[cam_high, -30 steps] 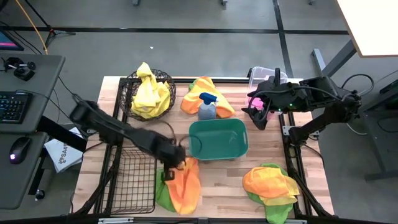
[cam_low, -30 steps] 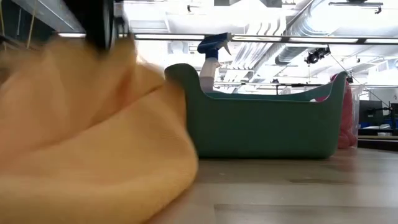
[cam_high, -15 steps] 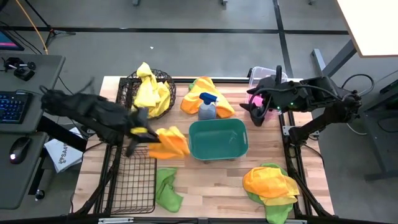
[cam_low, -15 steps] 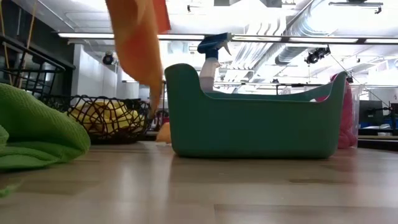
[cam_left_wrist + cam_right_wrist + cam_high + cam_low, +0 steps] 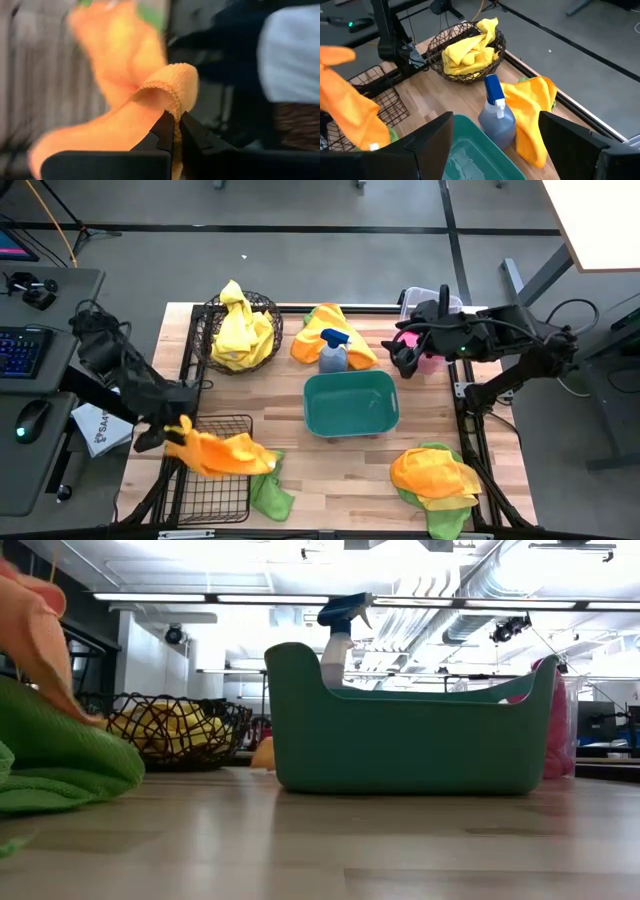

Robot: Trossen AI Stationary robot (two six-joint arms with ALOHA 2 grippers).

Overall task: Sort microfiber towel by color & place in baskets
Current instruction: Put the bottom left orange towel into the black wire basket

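Observation:
My left gripper (image 5: 172, 430) is shut on an orange towel (image 5: 218, 452) above the rectangular black wire basket (image 5: 212, 485). That towel also shows in the low view (image 5: 30, 630). A green towel (image 5: 268, 492) lies on the table beside this basket. The round wire basket (image 5: 240, 330) holds yellow towels. The teal tub (image 5: 350, 402) stands mid-table. My right gripper (image 5: 405, 360) hovers open near the clear bin (image 5: 420, 302), which holds a pink towel (image 5: 555, 730). A heap of orange, yellow and green towels (image 5: 435, 478) lies at the near right. My left gripper pinches the orange towel between its two fingers at a folded-over edge (image 5: 176, 107). The rest of the cloth trails slack away from the fingers over the rectangular basket, lifted off the table.
A blue-grey spray bottle (image 5: 333, 352) stands behind the teal tub, with an orange-yellow towel (image 5: 325, 325) lying behind it. There is bare wood between the tub and the near edge.
My left gripper has lifted the orange towel off the green one near the tub. It carried the towel up and toward the table's left, then toward the near edge over the rectangular basket. The green towel stayed on the table.

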